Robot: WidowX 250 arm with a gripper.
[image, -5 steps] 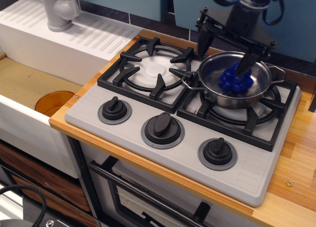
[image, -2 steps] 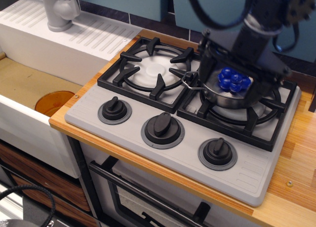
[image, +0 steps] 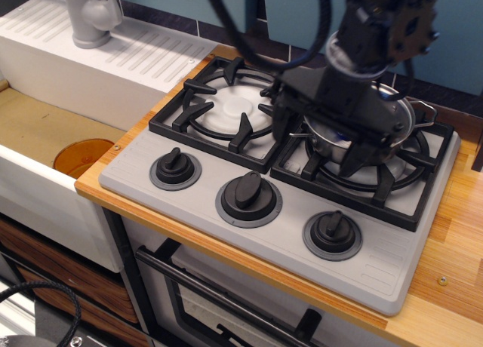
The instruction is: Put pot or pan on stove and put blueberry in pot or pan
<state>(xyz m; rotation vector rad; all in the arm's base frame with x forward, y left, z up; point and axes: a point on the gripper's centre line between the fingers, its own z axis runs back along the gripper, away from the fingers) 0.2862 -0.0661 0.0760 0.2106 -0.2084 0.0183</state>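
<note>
Main risk: catching the pot [image: 405, 112] with the end effector [image: 321, 136], which hangs low right in front of it and over its near rim. Fingers spread wide, released, nothing gripped between them. A sideways swing or a drop from here could clip the rim or the wire handle on the near side. That would likely drag the light pot off the right grate, or tip it and spill what lies inside. Safer, by this judgement, to go straight up before moving across.

Pot on the right burner of the stove [image: 392, 265], far rim and right handle showing past the arm. Blueberry mostly hidden behind the end effector, but a patch of blue shows inside the pot from this view. If loose in there, probably quick to roll out at any tilt, with slots in the grates ready to swallow it.

Also worth watching: the black cables looping above the left burner, close enough to snag on a grate prong.

Stove set into a wooden counter [image: 455, 234], with three knobs along the front and an oven door below. To the left, a sunken sink [image: 38, 124] with an orange bowl [image: 81, 157] in it. Behind that, a ribbed white drainboard and a grey tap [image: 90, 15]. Teal wall panels at the back.
</note>
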